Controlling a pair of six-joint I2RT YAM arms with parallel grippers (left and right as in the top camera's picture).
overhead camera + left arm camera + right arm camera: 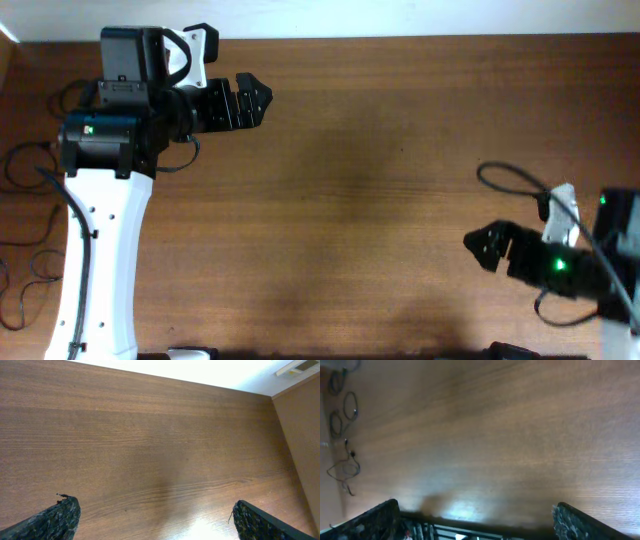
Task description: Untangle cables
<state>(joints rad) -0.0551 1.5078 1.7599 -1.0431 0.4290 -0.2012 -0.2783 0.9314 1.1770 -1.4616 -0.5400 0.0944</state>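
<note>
The cables lie as separate loose thin black loops along the table's far left edge in the overhead view [28,265]. They also show at the top left of the right wrist view [345,466], far from the jaws. My left gripper [255,100] hangs over the back left of the table, open and empty, with only bare wood between its fingers in the left wrist view [155,512]. My right gripper [478,245] is at the right side, open and empty, as the right wrist view shows [475,515]. Neither gripper touches a cable.
The brown wooden table [360,200] runs up to a white wall at the back. A thicker black cable [510,180] arcs off the right arm. The white left arm body [95,270] stands just to the right of the loose cables.
</note>
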